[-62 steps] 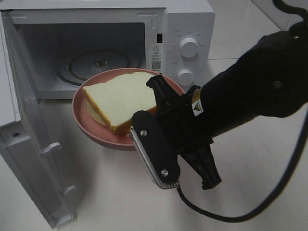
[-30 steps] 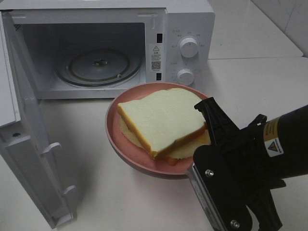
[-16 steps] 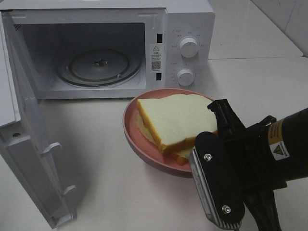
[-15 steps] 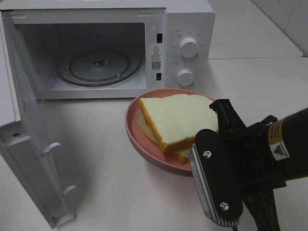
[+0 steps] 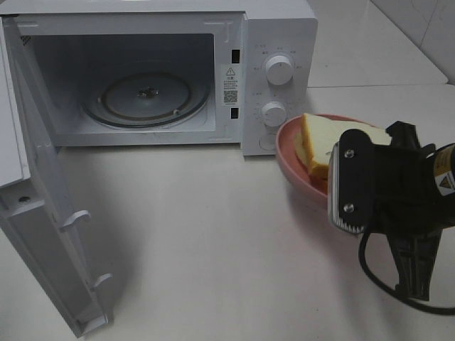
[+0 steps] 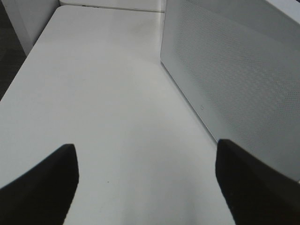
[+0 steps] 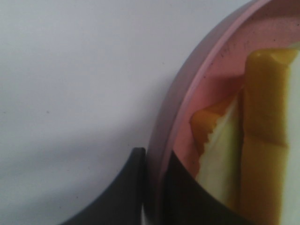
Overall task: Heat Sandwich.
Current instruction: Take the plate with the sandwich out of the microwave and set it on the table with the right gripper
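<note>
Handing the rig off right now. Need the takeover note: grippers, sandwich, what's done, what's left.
Left gripper: open, empty, beside the microwave, along its outer side wall.
Right gripper: shut on the rim of the pink plate.
Sandwich: on that plate, outside the oven, by its front right corner.
Done: door open; turntable bare.
Left: plate onto the turntable, shut the door, start heating. This assumes the sandwich isn't already heated, which the views don't show.
</note>
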Available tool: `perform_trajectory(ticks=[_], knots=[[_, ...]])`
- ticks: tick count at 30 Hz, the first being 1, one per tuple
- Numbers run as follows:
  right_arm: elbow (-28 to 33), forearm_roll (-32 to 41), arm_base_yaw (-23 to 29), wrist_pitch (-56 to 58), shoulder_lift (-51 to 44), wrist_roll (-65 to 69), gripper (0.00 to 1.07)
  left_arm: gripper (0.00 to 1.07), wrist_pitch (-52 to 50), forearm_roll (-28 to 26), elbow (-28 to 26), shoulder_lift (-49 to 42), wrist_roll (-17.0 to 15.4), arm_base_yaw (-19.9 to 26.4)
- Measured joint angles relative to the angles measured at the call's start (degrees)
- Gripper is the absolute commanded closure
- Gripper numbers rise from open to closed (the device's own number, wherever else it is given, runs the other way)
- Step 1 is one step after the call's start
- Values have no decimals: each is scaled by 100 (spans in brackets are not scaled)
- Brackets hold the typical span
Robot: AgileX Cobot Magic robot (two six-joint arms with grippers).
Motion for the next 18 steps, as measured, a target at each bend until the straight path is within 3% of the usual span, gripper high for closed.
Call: perform_trajectory(ticks=[18], knots=[[0,-613,-2286,-6,0,1455,107,30,0,0,0,0,0,0]])
